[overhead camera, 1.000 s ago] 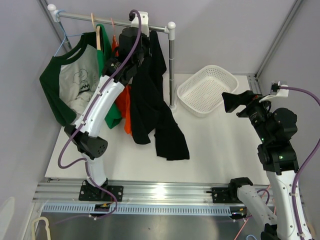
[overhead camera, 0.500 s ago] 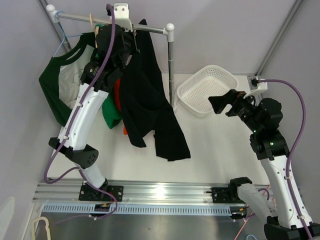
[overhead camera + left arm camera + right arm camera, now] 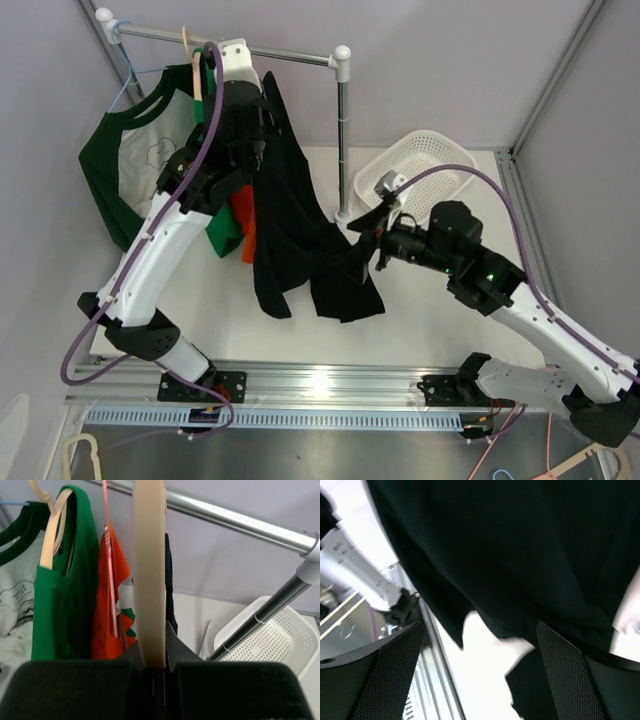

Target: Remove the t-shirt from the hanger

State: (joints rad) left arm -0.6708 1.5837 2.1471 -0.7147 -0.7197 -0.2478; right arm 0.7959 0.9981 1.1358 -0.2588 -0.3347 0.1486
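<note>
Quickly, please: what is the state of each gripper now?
Left gripper: closed on the wooden hanger.
Right gripper: open, holding nothing.

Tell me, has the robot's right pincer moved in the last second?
Yes. The right pincer swung left, from right of the white basket to just below it, near the rack pole, open at the black t-shirt.

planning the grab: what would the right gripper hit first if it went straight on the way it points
The black t-shirt, most likely: its hanging fabric fills the view ahead of the open right gripper.
</note>
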